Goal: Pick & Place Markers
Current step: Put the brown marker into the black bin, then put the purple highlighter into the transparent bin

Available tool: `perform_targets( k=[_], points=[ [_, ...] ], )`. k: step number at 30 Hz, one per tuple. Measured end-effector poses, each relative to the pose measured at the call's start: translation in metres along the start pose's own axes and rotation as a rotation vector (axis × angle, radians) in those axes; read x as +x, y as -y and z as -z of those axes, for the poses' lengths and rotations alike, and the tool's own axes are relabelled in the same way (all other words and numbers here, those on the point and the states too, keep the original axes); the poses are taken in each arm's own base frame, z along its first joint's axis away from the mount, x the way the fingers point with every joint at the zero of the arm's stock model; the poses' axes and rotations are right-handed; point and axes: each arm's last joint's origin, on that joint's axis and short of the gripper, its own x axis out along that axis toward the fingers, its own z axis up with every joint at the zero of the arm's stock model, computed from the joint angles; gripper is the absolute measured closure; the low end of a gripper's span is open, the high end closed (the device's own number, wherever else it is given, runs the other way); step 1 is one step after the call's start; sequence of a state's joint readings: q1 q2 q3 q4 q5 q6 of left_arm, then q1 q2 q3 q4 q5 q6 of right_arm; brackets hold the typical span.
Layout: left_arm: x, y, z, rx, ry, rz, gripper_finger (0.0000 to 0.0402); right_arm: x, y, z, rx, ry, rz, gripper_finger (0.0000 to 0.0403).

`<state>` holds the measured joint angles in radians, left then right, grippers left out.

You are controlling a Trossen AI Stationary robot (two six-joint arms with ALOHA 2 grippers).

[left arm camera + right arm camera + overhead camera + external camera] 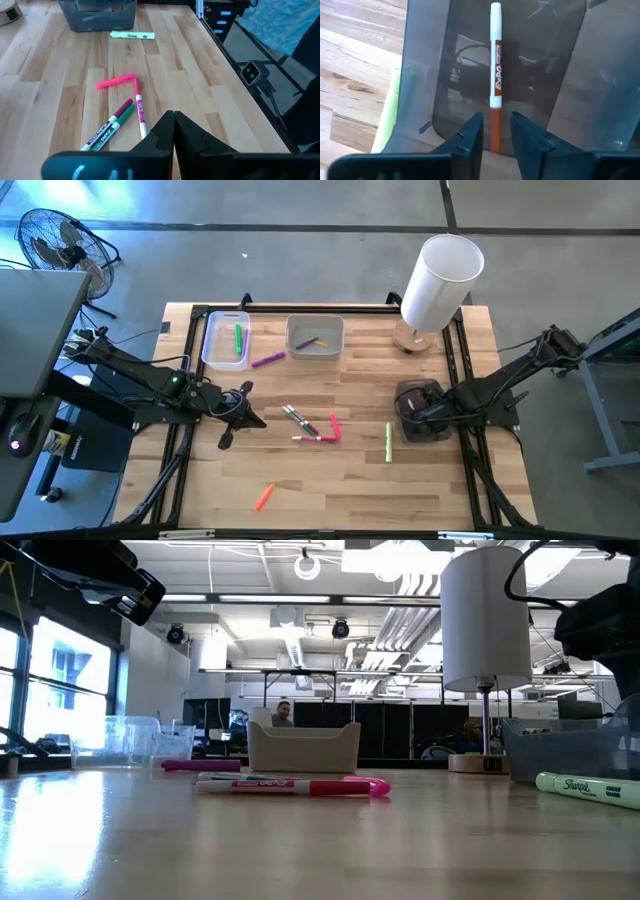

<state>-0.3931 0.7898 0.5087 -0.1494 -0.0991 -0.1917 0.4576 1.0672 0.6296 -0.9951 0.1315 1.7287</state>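
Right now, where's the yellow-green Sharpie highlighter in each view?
High view: the highlighter lies right of centre, just left of the dark bin.
Low view: far right, in front of the bin.
Left wrist view: near the top, beside the bin.
Right wrist view: probably the green strip outside the bin's wall.
Shared landmark: the dark bin.

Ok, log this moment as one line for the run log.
left gripper: shut, empty, above table beside marker cluster | right gripper: over dark bin, fingers part open, empty, above red-capped marker | loose on table: orange marker, yellow-green marker, purple marker
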Motion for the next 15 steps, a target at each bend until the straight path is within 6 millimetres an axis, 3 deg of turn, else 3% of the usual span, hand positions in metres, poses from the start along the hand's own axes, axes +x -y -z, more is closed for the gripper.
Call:
perform_targets(
  k=[10,15],
  points=[
    [0.0,-0.002,0.0,-0.069,0.012,-0.06,0.0396,-0.006,-0.005,0.0,0.029,-0.017,-0.029,0.0274],
    [0.0,-0.005,-0.001,-0.135,0.037,-0.154,0.0339,-0.022,-0.013,-0.001,0.029,0.009,-0.067,0.0275]
  ],
)
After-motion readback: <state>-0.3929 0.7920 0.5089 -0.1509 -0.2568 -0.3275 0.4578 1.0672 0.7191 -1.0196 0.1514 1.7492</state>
